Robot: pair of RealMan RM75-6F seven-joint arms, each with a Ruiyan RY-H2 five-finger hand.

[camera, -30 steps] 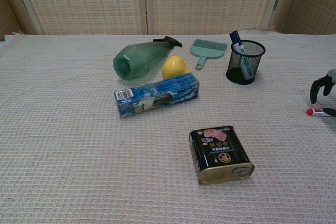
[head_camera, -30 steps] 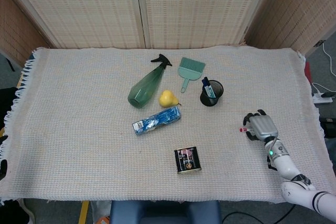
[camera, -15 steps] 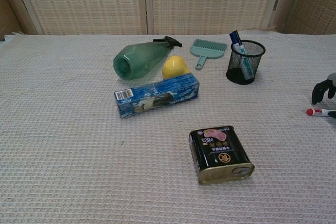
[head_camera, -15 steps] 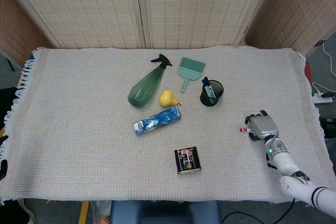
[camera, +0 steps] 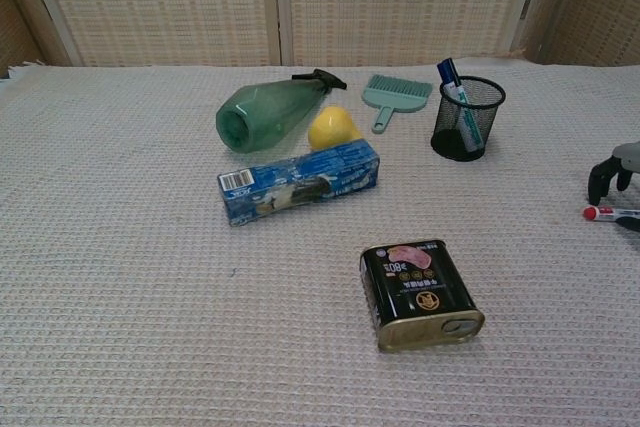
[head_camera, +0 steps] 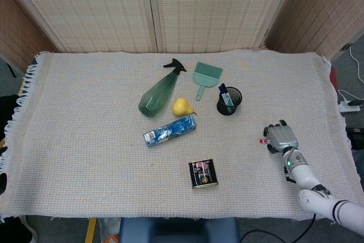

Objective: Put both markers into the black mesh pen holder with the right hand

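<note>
Step two of the job: one marker (camera: pixel 452 97) already standing in the holder (camera: pixel 467 117), red marker (camera: pixel 606 213) lying flat on the cloth (head_camera: pixel 85 140), well off to the right of the holder. Right hand (head_camera: pixel 282 138) low over it, fingers (camera: pixel 600 175) curled down around it, grip not clear, cannot tell if pinching yet. Next: close on marker, lift, carry to holder, drop in tip down

Table (head_camera: pixel 85 157) (woven cloth (head_camera: pixel 102 83) on top)
</note>
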